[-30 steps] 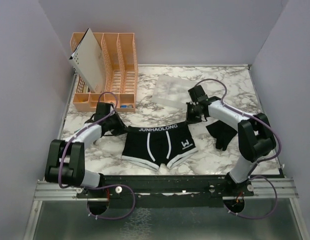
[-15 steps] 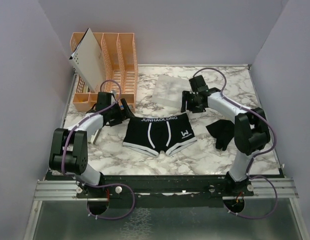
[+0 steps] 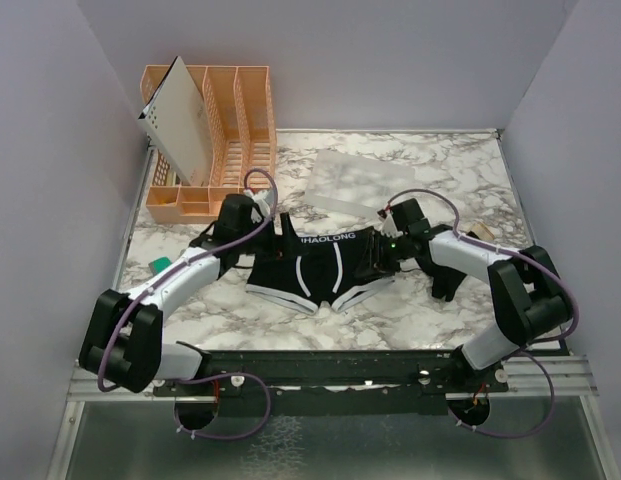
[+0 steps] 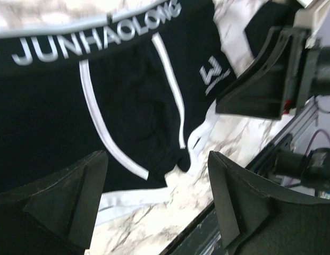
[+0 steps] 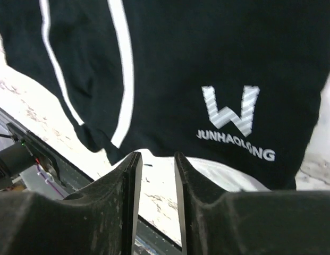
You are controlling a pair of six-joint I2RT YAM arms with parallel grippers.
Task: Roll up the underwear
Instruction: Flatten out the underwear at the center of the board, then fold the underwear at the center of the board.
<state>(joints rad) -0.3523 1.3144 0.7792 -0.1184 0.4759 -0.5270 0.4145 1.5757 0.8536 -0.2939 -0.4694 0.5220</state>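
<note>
Between the two grippers lies the underwear [image 3: 315, 268], long axis side to side; left gripper [image 4: 157, 159] gapes empty, right gripper [image 5: 155, 155] narrowly parted, gripping nothing.

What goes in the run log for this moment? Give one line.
briefs: spread out, unrolled | left gripper: wide open over briefs, empty | right gripper: narrow gap, empty, over briefs' leg hem

The spread underwear [image 3: 320, 268] at mid-frame is black with white piping, white leg hems and pale grey waistband lettering — plus a striped grey W on one leg — on a white, grey-veined marble worktop [image 3: 390, 312], with a peach-orange rack [image 3: 240, 110] at upper left.
</note>
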